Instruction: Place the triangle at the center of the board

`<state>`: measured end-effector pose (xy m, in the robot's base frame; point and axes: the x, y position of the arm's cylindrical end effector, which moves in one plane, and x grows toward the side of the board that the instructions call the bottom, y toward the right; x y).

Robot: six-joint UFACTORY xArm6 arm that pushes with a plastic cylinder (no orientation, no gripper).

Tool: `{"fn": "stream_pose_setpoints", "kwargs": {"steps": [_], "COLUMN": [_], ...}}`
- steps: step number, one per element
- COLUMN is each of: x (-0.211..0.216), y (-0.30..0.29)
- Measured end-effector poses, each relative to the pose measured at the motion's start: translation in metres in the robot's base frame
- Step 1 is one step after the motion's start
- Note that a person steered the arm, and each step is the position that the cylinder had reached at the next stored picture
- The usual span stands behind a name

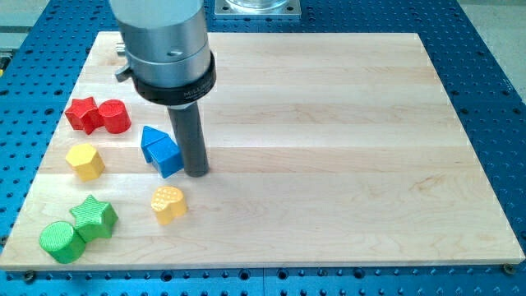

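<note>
Two blue blocks stand together at the view's left of centre. The blue triangle (151, 138) is the upper left one. A blue cube (167, 155) touches its lower right side. My tip (196, 172) is down on the board just right of the blue cube, touching or nearly touching it. The rod rises from there into the grey arm (164, 45) at the view's top.
A red star (82, 113) and a red cylinder (114, 116) sit at the left. A yellow hexagon (85, 160) lies below them. A yellow heart (168, 203) lies below the blue blocks. A green star (94, 216) and a green cylinder (61, 241) sit at the bottom left of the wooden board (345, 148).
</note>
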<state>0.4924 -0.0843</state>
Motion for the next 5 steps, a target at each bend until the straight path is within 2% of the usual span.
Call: {"fn": "stream_pose_setpoints", "kwargs": {"steps": [2, 5], "x": [-0.012, 0.007], "y": [0.007, 0.029]}}
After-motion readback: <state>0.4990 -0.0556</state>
